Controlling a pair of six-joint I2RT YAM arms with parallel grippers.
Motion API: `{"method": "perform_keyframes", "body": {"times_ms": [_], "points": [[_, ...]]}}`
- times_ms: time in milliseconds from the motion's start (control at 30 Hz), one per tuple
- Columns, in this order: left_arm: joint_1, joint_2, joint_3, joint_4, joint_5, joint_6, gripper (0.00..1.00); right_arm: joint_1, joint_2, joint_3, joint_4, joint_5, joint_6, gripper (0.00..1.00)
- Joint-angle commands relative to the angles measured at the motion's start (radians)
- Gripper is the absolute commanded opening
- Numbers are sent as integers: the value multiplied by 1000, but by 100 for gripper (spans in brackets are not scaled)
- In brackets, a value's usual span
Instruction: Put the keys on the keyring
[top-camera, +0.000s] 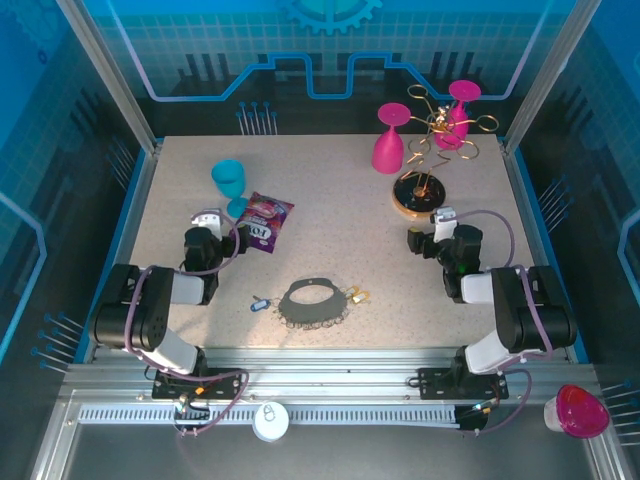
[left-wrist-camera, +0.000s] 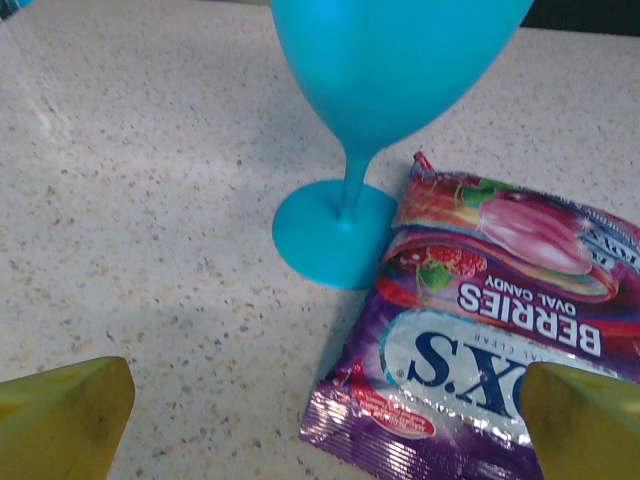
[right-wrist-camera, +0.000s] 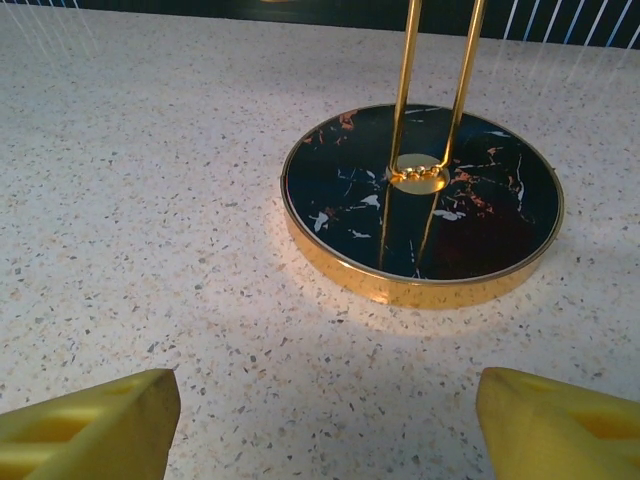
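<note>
- The keyring (top-camera: 310, 298) lies flat on the table (top-camera: 335, 195) near its front edge, between the two arms. A small blue tag (top-camera: 258, 303) lies just off its left end, and the keys (top-camera: 357, 296) just beside its right end.
- The left gripper (left-wrist-camera: 320, 425) sits low over the table with its fingers (left-wrist-camera: 60, 415) spread wide, holding nothing. Ahead of it stand a teal goblet (left-wrist-camera: 345, 225) and a candy packet (left-wrist-camera: 500, 320), which lies right beside the goblet's foot.
- The right gripper (right-wrist-camera: 320, 425) is spread and empty too — it faces the round base of the gold wire stand (right-wrist-camera: 420, 200).

A robot lab cell: aluminium frame (top-camera: 105, 75), blue printed wall panels (top-camera: 330, 40), speckled table (top-camera: 330, 230)
</note>
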Motion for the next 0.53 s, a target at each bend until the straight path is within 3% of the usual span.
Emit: {"method": "perform_keyframes", "body": {"times_ms": [0,433,467,500], "points": [[2,-1,19,43,12,15,99,-8,7,13,60,-14,7,80],[3,-1,28,24,36,20,99,-9,7,12,59,-14,8,91],[2,0,26,32,37,23,99,-8,6,13,59,-13,8,99],[-1,1,26,30,40,28,99,-8,6,12,60,-13,6,100]]}}
